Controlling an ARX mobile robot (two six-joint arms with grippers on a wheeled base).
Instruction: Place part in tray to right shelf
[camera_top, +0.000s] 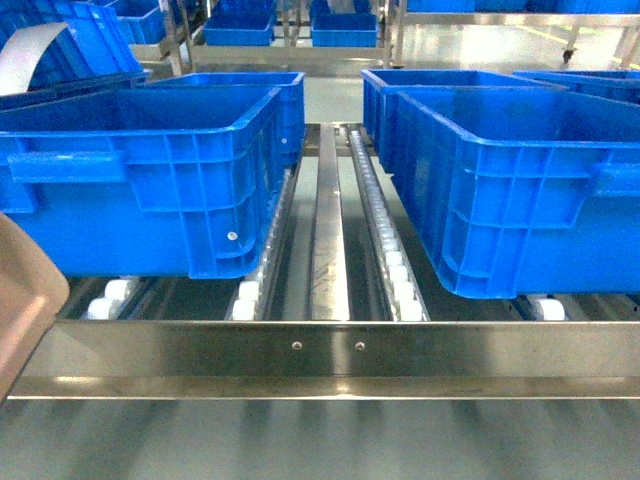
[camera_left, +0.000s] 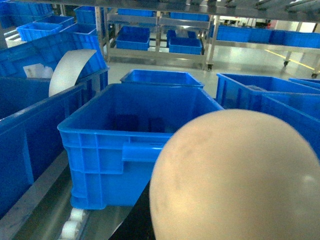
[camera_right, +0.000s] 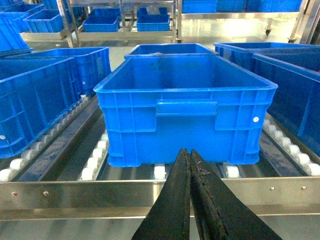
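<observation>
My right gripper (camera_right: 190, 165) shows in its wrist view as two dark fingers pressed together to a point, with nothing between them. It hangs just in front of the shelf's front rail (camera_right: 100, 192), aimed at a big blue crate (camera_right: 185, 110) that sits on the white rollers (camera_right: 160, 172) behind that rail.

My left gripper shows only as a dark finger at the bottom of its wrist view, so I cannot tell how wide it stands, but it holds the part. Its wrist view is half filled by a rounded beige surface, the part (camera_left: 235, 175), very close to the lens. In the head view a brownish-beige edge of the part (camera_top: 20, 300) pokes in at the left edge, covering the rail (camera_top: 330, 360) at the shelf's left end.

I can see the part only in these two views.

In the head view the shelf (camera_top: 328, 250) has a left crate (camera_top: 140, 180) and a right crate (camera_top: 510, 190), with a bare lane of rollers and a steel strip between them.

My judgement: the part lies left of centre, on the left arm's side, well apart from the right gripper. The left arm is the nearer one, and the part must travel forward over the rail. Its long axis is out of sight, so I cannot give its heading.
</observation>
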